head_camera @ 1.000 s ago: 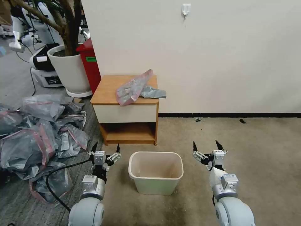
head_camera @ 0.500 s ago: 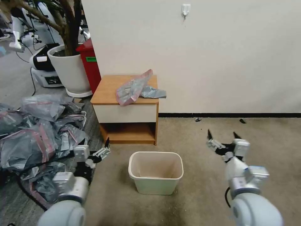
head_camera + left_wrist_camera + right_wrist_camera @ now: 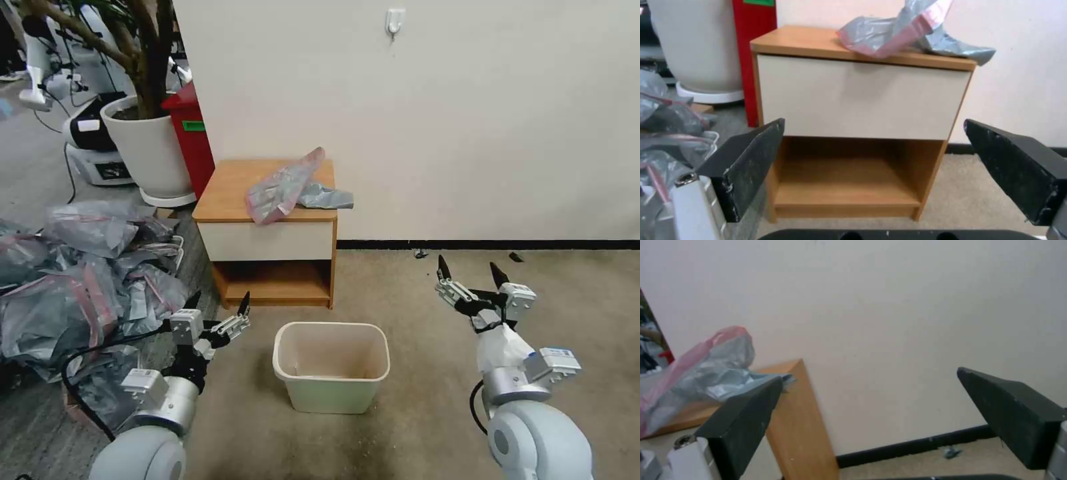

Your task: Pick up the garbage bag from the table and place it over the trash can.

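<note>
The garbage bag (image 3: 285, 187), translucent grey with a pink rim, lies crumpled on the right half of the table (image 3: 227, 192), a small wooden nightstand with a white drawer front. The cream trash can (image 3: 331, 393) stands empty on the carpet in front of it. My left gripper (image 3: 221, 303) hovers open, left of the bin and below the tabletop. My right gripper (image 3: 469, 270) is open too, off to the right of the table. The left wrist view faces the table (image 3: 858, 100) and bag (image 3: 902, 33) between the gripper (image 3: 880, 173) fingers. The right wrist view catches the bag (image 3: 706, 376) and the table's edge (image 3: 795, 413).
A heap of similar grey-and-pink bags (image 3: 80, 287) covers the floor at the left, with a black cable (image 3: 87, 353) across it. A white plant pot (image 3: 150, 147) and a red box (image 3: 190, 133) stand behind the table. Open carpet (image 3: 567, 313) lies to the right.
Both arms have risen beside the bin. The right gripper has moved almost straight up. The left gripper rose too, but less. Bag and bin are unmoved.
</note>
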